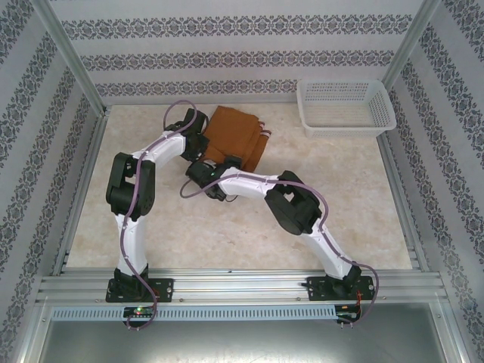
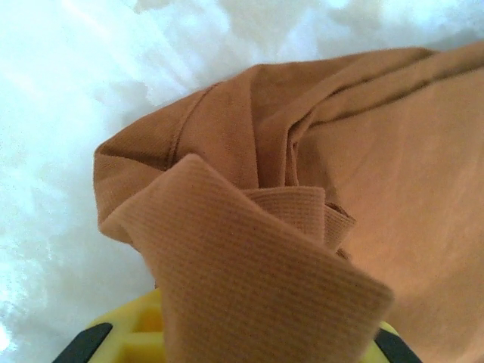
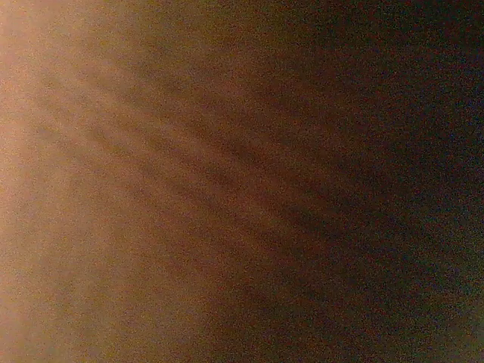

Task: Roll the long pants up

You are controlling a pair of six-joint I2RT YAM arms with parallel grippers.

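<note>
We noted left gripper [image 1: 201, 144] pinching a fold of rust-brown cloth long pants [image 1: 236, 134]; right gripper [image 1: 225, 163] fingers' state: cannot tell.

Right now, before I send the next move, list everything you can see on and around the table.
rust-brown cloth long pants: one, rust-brown, folded at the table's far centre
white plastic mesh basket: one, white, far right corner
beige marbled table: one, beige, under everything
left gripper: one, black and yellow, at the pants' left edge, gripping a raised fold
right gripper: one, black, at the pants' near edge, jaws hidden against cloth
</note>
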